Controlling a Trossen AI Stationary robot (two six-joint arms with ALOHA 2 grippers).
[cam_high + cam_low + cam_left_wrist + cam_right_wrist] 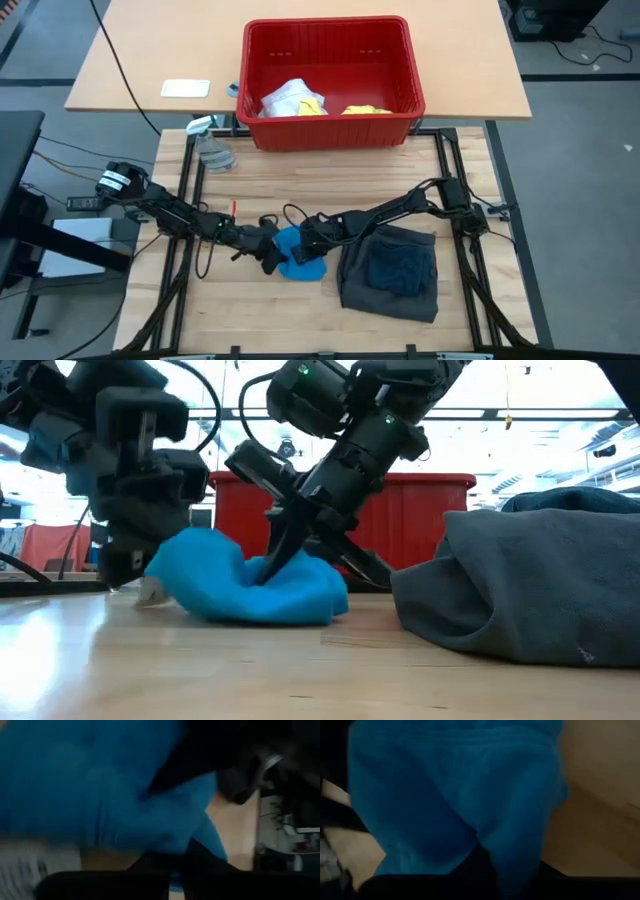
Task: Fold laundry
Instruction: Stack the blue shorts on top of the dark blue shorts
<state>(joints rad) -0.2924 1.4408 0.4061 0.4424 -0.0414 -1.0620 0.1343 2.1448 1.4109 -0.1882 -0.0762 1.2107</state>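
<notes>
Both claws meet at the small bright blue cloth piece [298, 255]: right gripper [283, 556] pinches its rumpled top; left gripper [268, 246] alongside, grip indiscernible. Risk: opposed pulling bunches it against the adjacent grey shorts [390, 272].

Bright blue cloth [100, 785] fills most of the left wrist view, bunched close up. Dark fingers [150, 880] at the edge, blurred. Wooden counter [235, 835] strip beside the cloth; another dark arm part [240, 765] beyond.

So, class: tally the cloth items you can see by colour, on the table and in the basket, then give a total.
Bright blue: 1, the blue cloth
Dark grey: 1, the grey shorts
Dark blue: 1, the cloth on top of the grey shorts
Yellow: 1, the yellow shirt
White with yellow: 1, the bundle
Total: 5
</notes>
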